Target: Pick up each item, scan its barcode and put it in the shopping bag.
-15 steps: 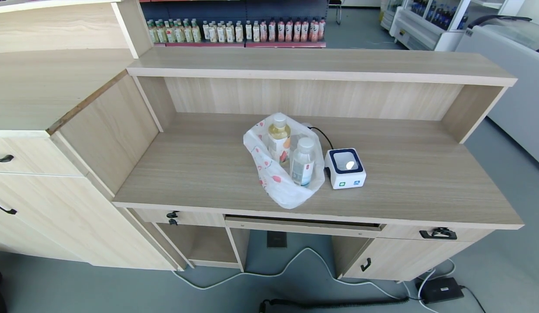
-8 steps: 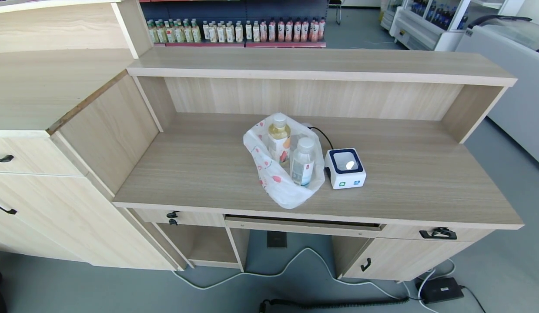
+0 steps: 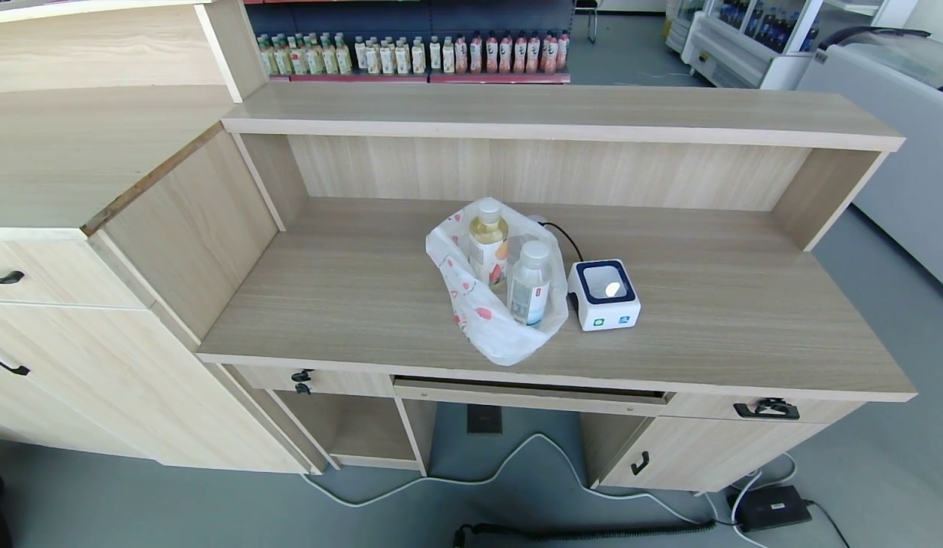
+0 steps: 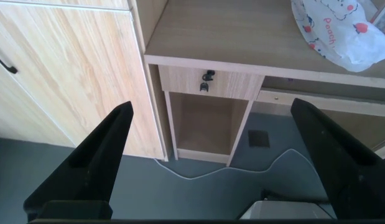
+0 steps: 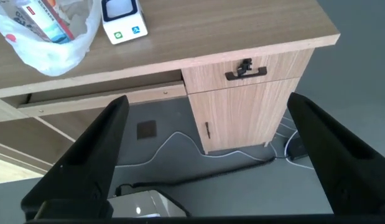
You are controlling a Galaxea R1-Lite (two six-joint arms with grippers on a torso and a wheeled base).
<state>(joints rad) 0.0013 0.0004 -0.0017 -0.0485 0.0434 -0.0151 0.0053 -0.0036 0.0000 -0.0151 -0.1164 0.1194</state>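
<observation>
Nothing has moved since a second ago: bag, bottles and scanner sit as they did.
On the counter [image 3: 364, 297], the shopping bag [image 3: 479, 323] (white, with a red print) holds the yellow-drink bottle [image 3: 488, 240] and the clear bottle [image 3: 530, 283], both upright, the clear one nearer the front edge. The scanner [image 3: 604, 294] stands just beside the bag. The left gripper [image 4: 212, 107] and the right gripper [image 5: 208, 99] are spread wide and grasp nothing, both off the counter, in front of its cabinets.
</observation>
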